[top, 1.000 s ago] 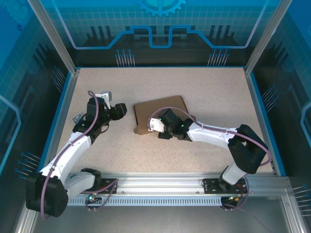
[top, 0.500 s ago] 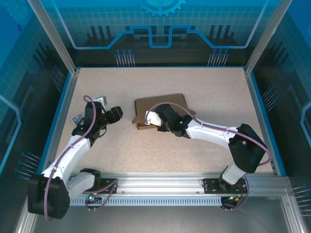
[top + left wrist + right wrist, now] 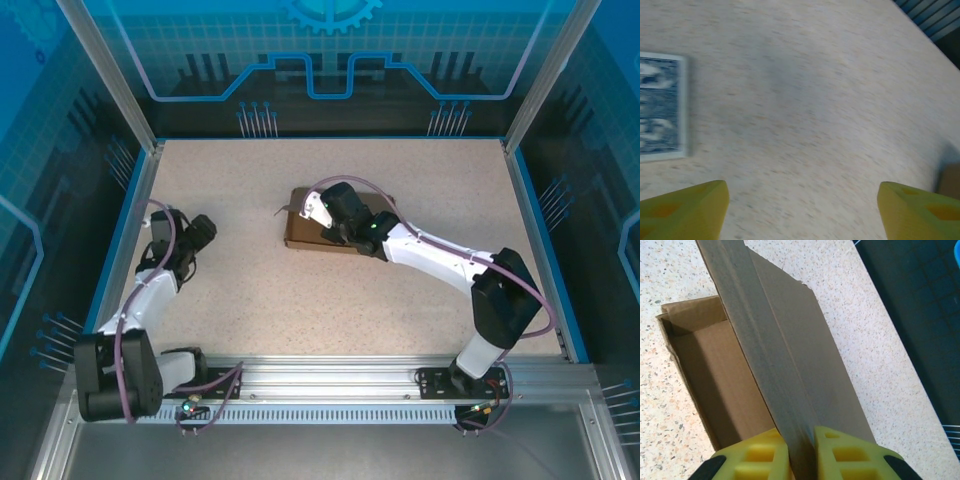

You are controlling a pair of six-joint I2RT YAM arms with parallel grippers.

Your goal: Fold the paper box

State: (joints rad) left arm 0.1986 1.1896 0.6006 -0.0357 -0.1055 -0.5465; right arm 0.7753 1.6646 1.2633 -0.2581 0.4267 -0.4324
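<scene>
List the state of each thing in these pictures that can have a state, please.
paper box: partly folded, tray open, one panel raised
right pincer: shut on the raised panel of the paper box
left pincer: open, holding nothing, over bare table
patterned card: lying flat on the table, untouched

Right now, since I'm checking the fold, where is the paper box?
In the top view, the paper box sits near the table's centre, with the right gripper shut on one of its flaps.

Left arm (image 3: 140, 295) bent, left end effector (image 3: 800, 210) spread wide, right arm (image 3: 430, 258) outstretched, right end effector (image 3: 801, 442) clamped tight
</scene>
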